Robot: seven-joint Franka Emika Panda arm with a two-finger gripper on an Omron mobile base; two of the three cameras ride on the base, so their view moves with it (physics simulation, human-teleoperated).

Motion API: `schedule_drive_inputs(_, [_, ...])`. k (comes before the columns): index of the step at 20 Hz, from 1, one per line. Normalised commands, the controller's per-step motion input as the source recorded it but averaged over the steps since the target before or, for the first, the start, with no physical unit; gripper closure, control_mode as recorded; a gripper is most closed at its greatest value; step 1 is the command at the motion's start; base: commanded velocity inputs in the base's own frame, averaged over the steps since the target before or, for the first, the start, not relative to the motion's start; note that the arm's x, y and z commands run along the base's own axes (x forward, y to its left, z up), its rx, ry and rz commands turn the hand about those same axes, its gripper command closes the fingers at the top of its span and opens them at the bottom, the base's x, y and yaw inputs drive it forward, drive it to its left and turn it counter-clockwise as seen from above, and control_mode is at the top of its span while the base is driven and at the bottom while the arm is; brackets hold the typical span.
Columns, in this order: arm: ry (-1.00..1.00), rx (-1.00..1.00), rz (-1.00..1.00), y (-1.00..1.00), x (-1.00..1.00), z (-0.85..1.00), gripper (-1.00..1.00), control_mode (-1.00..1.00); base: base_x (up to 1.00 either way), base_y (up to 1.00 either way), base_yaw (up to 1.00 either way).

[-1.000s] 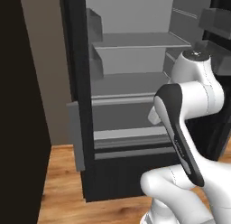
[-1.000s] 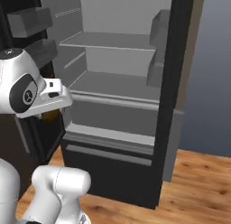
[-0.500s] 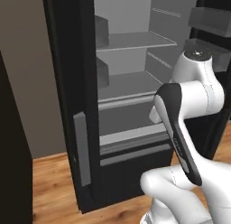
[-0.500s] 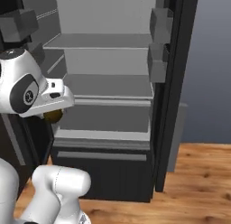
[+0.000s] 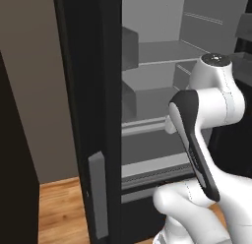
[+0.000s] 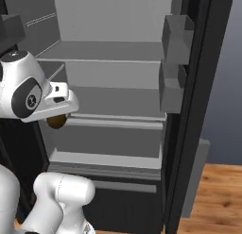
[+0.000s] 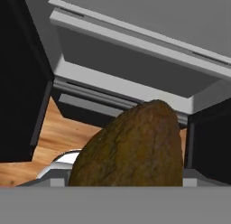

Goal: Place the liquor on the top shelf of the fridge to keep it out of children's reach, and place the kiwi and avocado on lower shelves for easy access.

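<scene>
The olive-brown kiwi (image 7: pixel 131 146) sits large and close in the hand view, right at my gripper. In the right base view the kiwi (image 6: pixel 56 121) hangs under my hand, with the gripper (image 6: pixel 58 117) shut on it, at the left side of the fridge opening (image 6: pixel 198 110). It is level with the lower shelf's raised front lip (image 6: pixel 113 122). The thin flat top shelf (image 6: pixel 108 51) is higher up and bare. The left base view shows the fridge's black door (image 5: pixel 88 90) and the same shelves behind my arm. The liquor and the avocado are out of view.
Grey door bins (image 6: pixel 175 63) hang on the right door's inner side. A grey drawer front (image 7: pixel 135 51) and the black fridge base lie below the hand. Wooden floor (image 6: pixel 222 195) runs in front of the fridge. A dark cabinet (image 5: pixel 15 164) stands at the left.
The whole picture has shifted: the base has driven closer to the fridge, which now looms larger. The kiwi has stayed in the gripper throughout.
</scene>
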Motion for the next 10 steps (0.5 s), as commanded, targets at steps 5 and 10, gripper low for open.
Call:
schedule_drive_inputs(5, [0.00,0.00,0.00,0.00,0.00,0.00,1.00,1.00,0.52,-0.27,0.19])
schedule_drive_inputs(10, [0.00,0.00,0.00,0.00,0.00,0.00,1.00,1.00,0.38,-0.35,0.17])
